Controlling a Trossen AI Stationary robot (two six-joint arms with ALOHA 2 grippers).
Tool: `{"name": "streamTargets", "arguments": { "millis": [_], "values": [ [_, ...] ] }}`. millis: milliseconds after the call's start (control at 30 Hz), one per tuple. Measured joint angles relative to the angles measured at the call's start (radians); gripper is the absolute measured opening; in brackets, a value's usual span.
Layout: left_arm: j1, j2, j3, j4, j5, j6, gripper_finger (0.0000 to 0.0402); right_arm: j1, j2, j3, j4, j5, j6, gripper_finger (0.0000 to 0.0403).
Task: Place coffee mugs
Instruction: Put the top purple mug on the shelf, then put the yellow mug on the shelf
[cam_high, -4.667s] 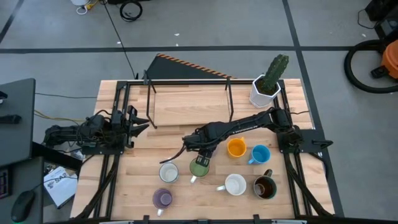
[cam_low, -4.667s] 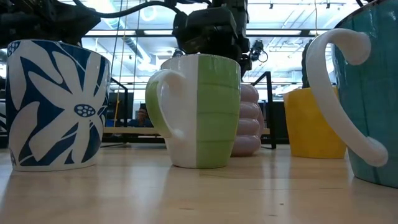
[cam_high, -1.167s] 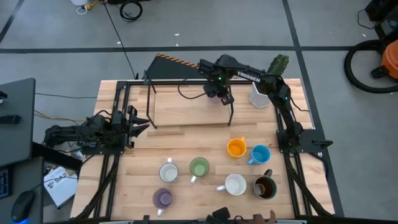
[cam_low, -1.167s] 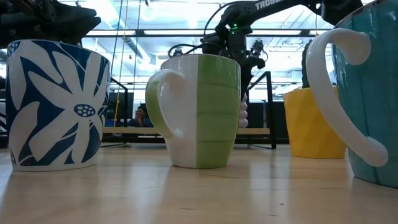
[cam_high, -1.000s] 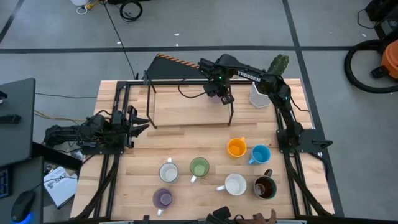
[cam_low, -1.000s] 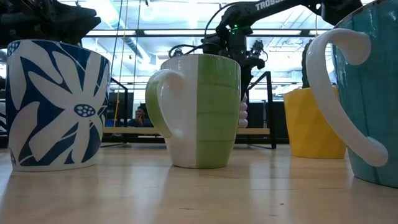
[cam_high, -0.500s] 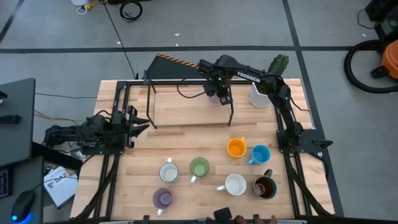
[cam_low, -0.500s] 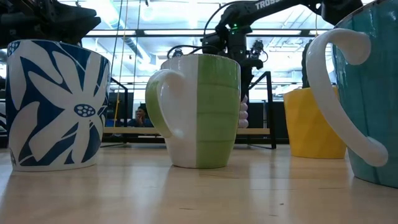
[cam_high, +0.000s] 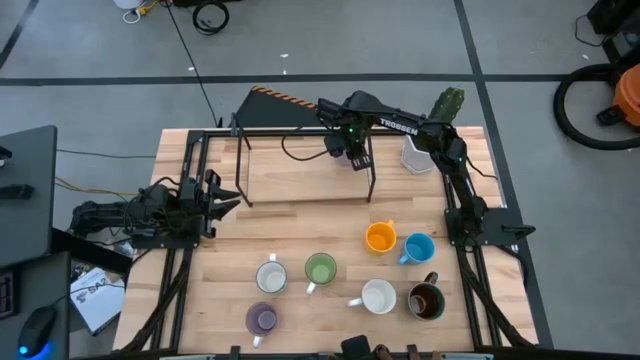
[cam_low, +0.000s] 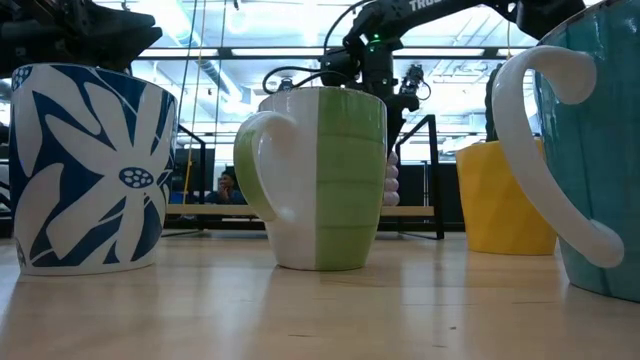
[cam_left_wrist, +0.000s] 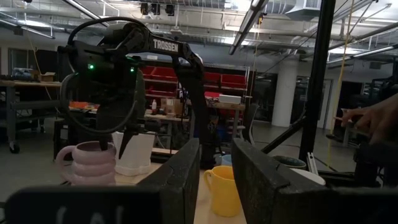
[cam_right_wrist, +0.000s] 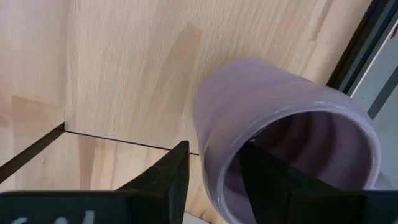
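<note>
From above, the right tool (cam_high: 352, 152) is way out over the far end of the counter (cam_high: 300, 170), up by the black frame, with the cactus pot (cam_high: 418, 146) just beside its arm. Left tool (cam_high: 213, 192) sits parked at the left edge. Six mugs stand on the near half: orange mug (cam_high: 379, 238), blue mug (cam_high: 418, 248), green mug (cam_high: 320, 269), white patterned mug (cam_high: 271, 276), white mug (cam_high: 377, 296) and dark brown mug (cam_high: 426, 300), plus a lavender mug (cam_high: 262, 319) nearest the front edge.

Low view: green mug front and centre, patterned one on its left, and a second lavender mug (cam_low: 392, 184) peeking out behind it under the right arm.

Left wrist: left tool's fingers (cam_left_wrist: 180, 177) stand a bit apart with nothing between them. That ribbed lavender mug sits on the raised wooden shelf under the right tool.

Right wrist: the fingers (cam_right_wrist: 165, 180) straddle the mug's rim, one outside, one inside, and the grip looks slack rather than clamped.
</note>
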Motion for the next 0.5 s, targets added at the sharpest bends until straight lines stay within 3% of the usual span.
{"name": "streamTargets", "arguments": {
  "millis": [500],
  "values": [
    [0.001, 0.0, 0.0, -0.003, -0.001, 0.015, 0.0098, 0.009, -0.108, 0.002, 0.044, 0.048, 0.064, 0.0156]
  ]
}}
